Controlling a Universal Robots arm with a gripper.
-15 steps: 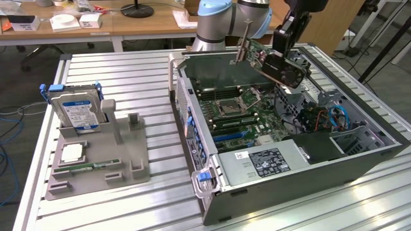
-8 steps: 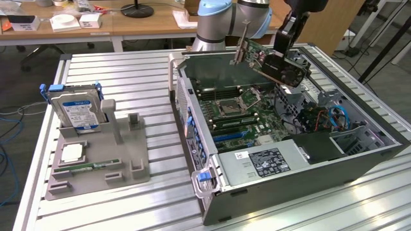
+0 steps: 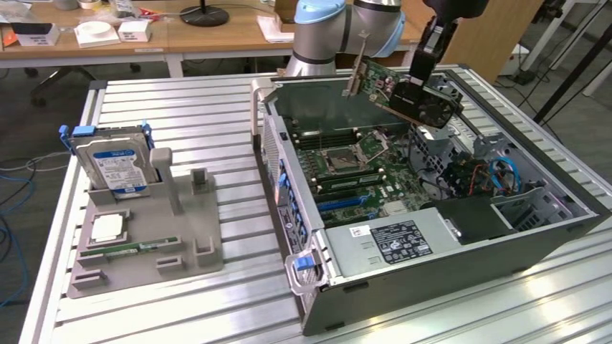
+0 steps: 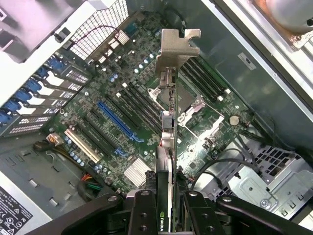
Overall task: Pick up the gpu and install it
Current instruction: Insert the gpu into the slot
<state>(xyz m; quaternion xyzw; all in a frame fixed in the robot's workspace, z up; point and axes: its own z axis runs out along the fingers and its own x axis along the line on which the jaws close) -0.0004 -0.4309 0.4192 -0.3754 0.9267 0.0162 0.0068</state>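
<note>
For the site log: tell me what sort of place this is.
Probably a robotics lab for PC assembly: an open computer case on a slatted aluminium table, a robot arm holding a gpu above it, office desks behind.

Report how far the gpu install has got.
Done: the gpu is picked up. In hand: the gripper clamps it edge-on above the open computer case, with its silver bracket over the motherboard. Left: seating it. The card is not yet in any slot, and the blue slot is unfilled.
</note>
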